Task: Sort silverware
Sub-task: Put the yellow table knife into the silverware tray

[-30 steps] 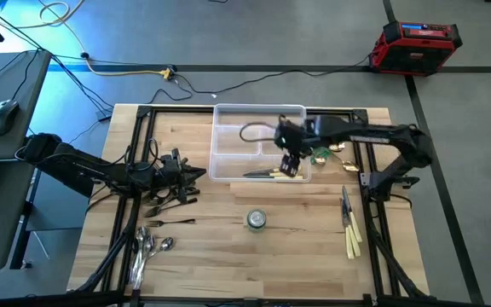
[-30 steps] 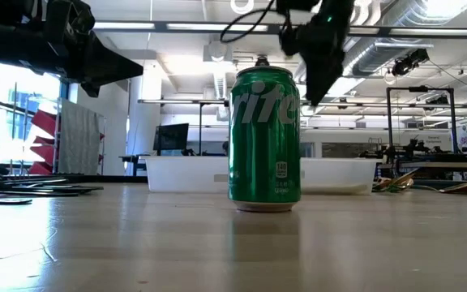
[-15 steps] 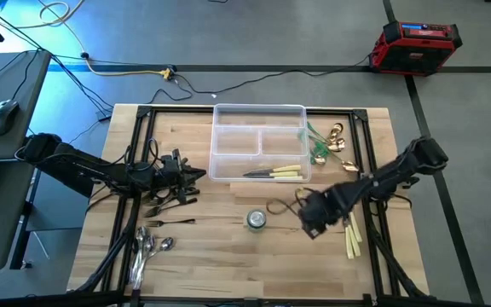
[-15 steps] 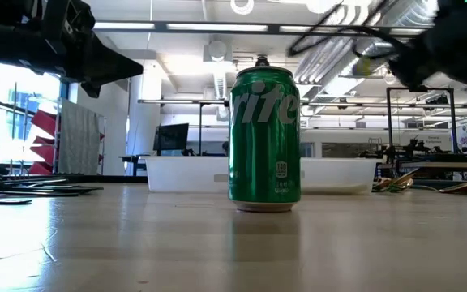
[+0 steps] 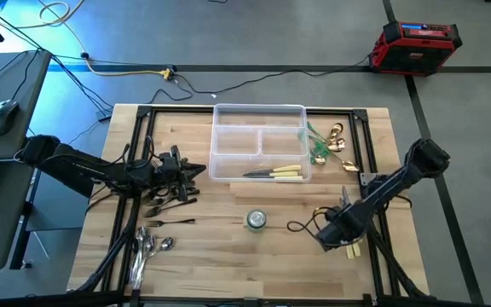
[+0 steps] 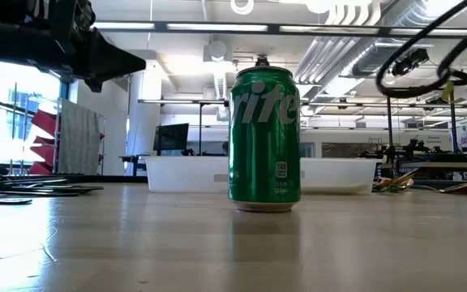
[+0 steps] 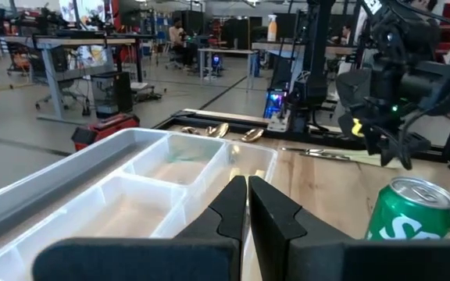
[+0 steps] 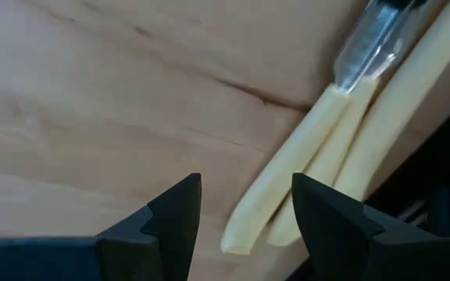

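Knives (image 8: 319, 148): cream handles lie just ahead of your right gripper (image 8: 241, 207), jaws wide, long axis probably skewed across the gap. Left gripper (image 7: 247, 204) shut, far off.

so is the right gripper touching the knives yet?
Apart. The right wrist view shows the right gripper open above the knives, handles visible between its fingers, no contact.
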Available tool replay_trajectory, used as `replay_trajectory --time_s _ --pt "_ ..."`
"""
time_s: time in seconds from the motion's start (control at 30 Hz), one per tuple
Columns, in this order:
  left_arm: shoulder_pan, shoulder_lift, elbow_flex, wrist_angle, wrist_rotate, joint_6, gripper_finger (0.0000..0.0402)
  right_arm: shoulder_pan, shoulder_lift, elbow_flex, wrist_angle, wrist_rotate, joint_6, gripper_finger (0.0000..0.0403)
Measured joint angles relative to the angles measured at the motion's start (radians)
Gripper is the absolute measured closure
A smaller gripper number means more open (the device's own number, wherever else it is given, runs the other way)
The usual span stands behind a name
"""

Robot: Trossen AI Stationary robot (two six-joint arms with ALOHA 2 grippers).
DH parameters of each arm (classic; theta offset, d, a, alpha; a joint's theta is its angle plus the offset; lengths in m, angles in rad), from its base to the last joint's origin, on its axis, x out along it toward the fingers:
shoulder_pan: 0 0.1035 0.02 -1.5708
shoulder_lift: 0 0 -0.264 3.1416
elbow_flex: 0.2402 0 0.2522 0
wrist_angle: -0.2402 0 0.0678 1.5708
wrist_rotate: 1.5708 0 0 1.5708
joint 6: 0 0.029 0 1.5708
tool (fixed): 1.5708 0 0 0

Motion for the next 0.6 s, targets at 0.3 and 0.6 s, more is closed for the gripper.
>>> replay_trajectory --time_s 0.3,0.6 --pt "0.004 0.0 0.0 0.0 0.0 0.0 0.0402 0.086 -0.002 -0.101 0.199 -0.031 0.154 0.0217" --pt "0.004 0.001 0.0 0.0 0.0 -0.001 0.0402 0.059 0.013 -0.103 0.228 0.03 0.08 0.0259"
